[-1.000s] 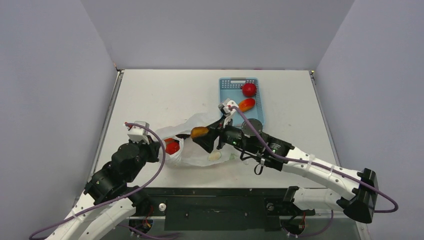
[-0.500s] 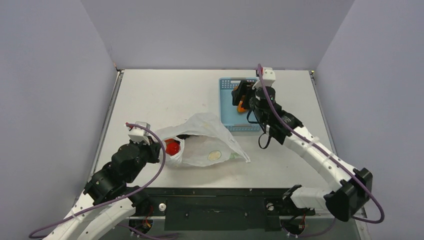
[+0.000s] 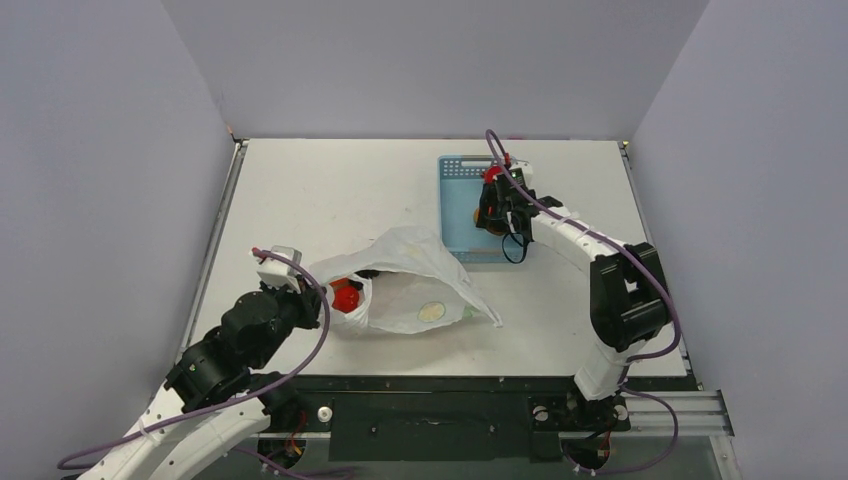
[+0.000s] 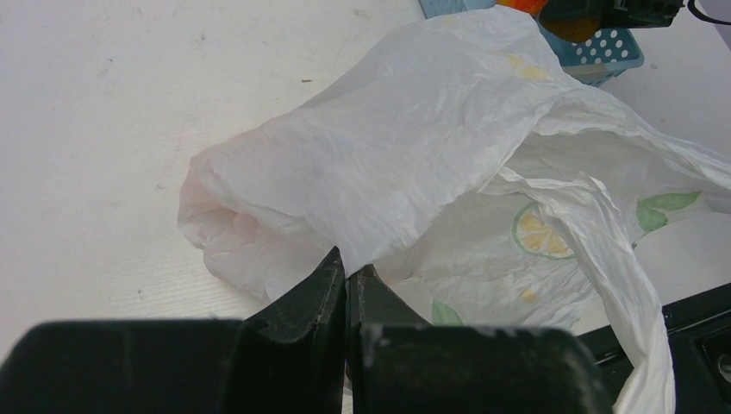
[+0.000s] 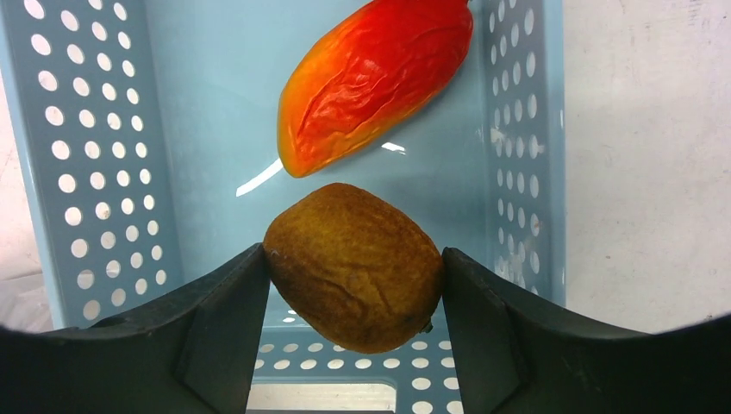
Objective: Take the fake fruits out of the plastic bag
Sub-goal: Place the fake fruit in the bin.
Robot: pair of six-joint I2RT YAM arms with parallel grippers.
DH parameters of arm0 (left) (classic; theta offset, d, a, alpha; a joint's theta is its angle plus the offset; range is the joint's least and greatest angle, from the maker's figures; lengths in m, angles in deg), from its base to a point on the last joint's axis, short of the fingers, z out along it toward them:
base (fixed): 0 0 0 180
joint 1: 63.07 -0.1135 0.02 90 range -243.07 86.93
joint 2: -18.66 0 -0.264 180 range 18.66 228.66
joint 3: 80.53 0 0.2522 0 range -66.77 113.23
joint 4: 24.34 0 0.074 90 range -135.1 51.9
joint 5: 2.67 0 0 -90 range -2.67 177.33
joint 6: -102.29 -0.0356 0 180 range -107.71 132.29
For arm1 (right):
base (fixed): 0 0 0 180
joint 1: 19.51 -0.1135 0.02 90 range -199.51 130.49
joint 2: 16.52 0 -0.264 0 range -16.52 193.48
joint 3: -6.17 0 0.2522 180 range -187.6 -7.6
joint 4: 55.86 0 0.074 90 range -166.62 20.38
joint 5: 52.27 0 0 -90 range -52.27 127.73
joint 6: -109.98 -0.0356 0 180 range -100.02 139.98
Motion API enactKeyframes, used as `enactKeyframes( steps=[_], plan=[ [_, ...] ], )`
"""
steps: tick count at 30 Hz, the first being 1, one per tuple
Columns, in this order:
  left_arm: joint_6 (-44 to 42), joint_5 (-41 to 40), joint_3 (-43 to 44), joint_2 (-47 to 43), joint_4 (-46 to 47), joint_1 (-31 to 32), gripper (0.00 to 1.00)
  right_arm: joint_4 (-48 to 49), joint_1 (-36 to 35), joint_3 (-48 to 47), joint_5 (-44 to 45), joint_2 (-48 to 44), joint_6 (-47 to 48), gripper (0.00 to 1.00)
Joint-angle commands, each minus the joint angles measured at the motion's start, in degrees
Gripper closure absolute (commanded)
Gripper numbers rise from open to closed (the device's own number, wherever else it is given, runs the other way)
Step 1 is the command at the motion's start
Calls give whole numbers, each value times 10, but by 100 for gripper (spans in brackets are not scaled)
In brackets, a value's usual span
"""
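Observation:
The white plastic bag (image 3: 415, 275) lies crumpled at the table's front left, its mouth toward the front right. A small red fruit (image 3: 347, 296) shows inside the mouth. My left gripper (image 3: 313, 301) is shut on the bag's edge, its jaws pinching the film (image 4: 347, 274). My right gripper (image 3: 489, 217) is over the blue basket (image 3: 455, 165) and is shut on a brown kiwi (image 5: 353, 276), held just above the basket floor. The orange and the grape bunch are hidden.
A red-orange mango (image 5: 375, 82) lies in the basket beyond the kiwi. A larger red apple (image 3: 492, 175) sits at the basket's far end, partly behind my right wrist. The basket's perforated walls (image 5: 82, 172) flank the gripper. The bag's loose handle (image 4: 629, 285) trails toward the front edge.
My right arm has swung from the bag's mouth to the blue basket with the kiwi in it, and has come down into the basket. My left gripper has stayed on the bag.

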Motion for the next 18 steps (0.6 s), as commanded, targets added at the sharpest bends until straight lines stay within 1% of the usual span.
enactKeyframes(
  steps=[1,5,6,7,9,14,18],
  plan=[
    [-1,-14,1,-7,24,9,100,6,-5,-24,16,-8,12,47],
    [-2,-12,3,-2,23,11,100,3,-9,-25,20,-6,16,40],
    [-2,-12,3,-2,24,12,100,2,-10,-26,17,-6,16,35],
    [-2,-12,3,-2,23,13,100,3,-12,-26,17,-7,17,23],
    [-2,-14,2,-3,24,13,100,0,-14,-27,21,-9,19,16],
    [-2,-13,3,-5,23,16,100,-8,-16,-31,34,-24,21,13],
    [-2,-15,2,-7,24,17,100,-16,-29,-30,39,-63,23,13]
  ],
)
